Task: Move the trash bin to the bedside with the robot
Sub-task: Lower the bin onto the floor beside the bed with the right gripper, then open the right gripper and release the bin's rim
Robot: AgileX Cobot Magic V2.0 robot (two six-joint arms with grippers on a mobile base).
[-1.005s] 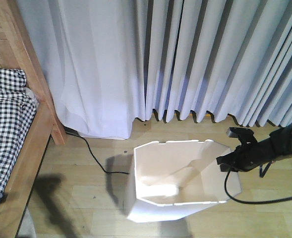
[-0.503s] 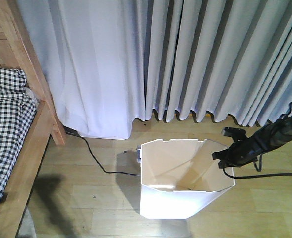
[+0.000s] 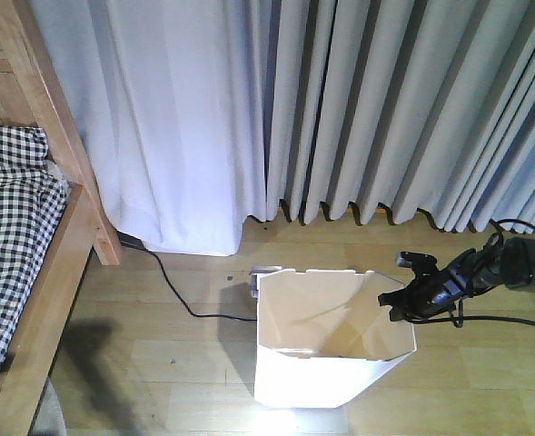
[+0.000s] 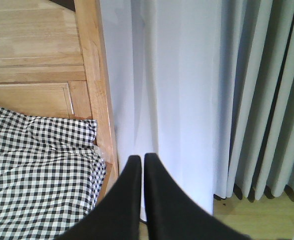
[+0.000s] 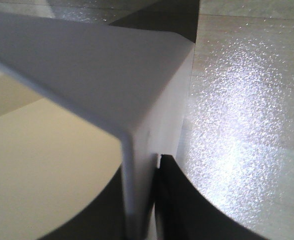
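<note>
The white faceted trash bin [image 3: 326,363] stands upright on the wooden floor, right of the bed. My right gripper [image 3: 396,304] is shut on the bin's right rim. In the right wrist view the thin bin wall [image 5: 137,150] is pinched in my right gripper [image 5: 144,167], one finger inside and one outside. The bedside shows as a light wooden bed frame [image 3: 67,245] with checkered bedding [image 3: 13,209] at the left. My left gripper [image 4: 141,159] is shut and empty in the air, facing the bed post [image 4: 94,75] and bedding [image 4: 37,165].
Pale curtains [image 3: 340,109] hang along the back wall down to the floor. A black cable [image 3: 172,286] runs on the floor from the bed post toward the bin. A small grey object [image 3: 265,271] sits just behind the bin. Another black cable [image 3: 494,320] trails from the right arm.
The bin, tilted at first, now stands upright and sits slightly lower in the front view. The right arm dropped lower while holding the rim.
</note>
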